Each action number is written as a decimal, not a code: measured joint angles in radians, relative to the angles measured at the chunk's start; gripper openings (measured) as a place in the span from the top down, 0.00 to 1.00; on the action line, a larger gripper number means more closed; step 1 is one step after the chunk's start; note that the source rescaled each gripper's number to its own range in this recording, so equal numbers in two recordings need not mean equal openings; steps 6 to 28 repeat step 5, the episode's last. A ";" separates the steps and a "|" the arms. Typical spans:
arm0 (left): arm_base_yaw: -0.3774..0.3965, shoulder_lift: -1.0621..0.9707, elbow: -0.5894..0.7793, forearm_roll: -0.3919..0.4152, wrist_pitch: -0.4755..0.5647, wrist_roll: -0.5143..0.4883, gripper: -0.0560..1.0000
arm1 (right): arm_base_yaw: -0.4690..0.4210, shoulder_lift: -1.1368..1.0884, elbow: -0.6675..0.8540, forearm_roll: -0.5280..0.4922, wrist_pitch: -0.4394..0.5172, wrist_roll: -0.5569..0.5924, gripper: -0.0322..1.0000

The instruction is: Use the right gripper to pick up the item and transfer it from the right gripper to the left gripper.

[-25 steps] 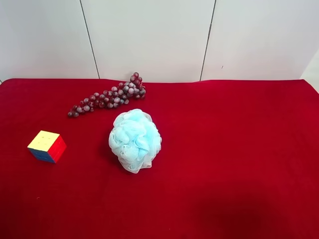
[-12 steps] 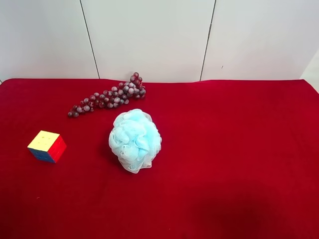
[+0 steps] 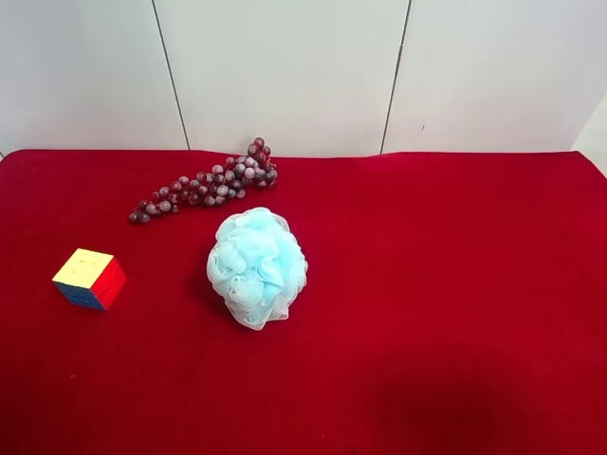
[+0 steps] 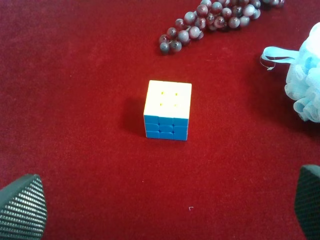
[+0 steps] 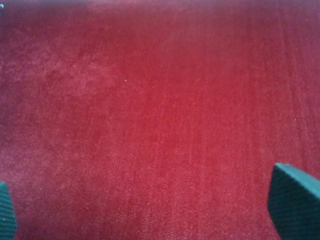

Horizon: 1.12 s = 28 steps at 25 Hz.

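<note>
With both pincers released and empty, the item [image 3: 89,279] rests on the red surface [image 3: 455,284] at far left, under the left pincer [image 4: 165,210], while the right pincer [image 5: 150,210] faces bare cloth, risking a long reach that brushes the bath puff [image 3: 257,267].

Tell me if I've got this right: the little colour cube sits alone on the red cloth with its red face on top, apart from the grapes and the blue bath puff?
Not quite. The cube has its yellow face on top; red is on a side, as the high view shows. It does sit alone on the red cloth, apart from the grapes and the blue bath puff.
</note>
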 joint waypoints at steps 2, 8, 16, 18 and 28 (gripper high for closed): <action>0.000 0.000 0.000 0.000 0.000 0.000 0.00 | 0.000 0.000 0.000 0.000 0.000 0.000 0.00; 0.000 0.000 0.000 0.000 0.000 0.000 0.00 | 0.000 0.000 0.000 0.000 0.000 0.000 0.00; 0.000 0.000 0.000 0.000 0.000 0.000 0.00 | 0.000 0.000 0.000 0.000 0.000 0.000 0.00; 0.000 0.000 0.000 0.000 0.000 0.000 0.00 | 0.000 0.000 0.000 0.000 0.000 0.000 0.00; 0.000 0.000 0.000 0.000 0.000 0.000 0.00 | 0.000 0.000 0.000 0.000 0.000 0.000 0.00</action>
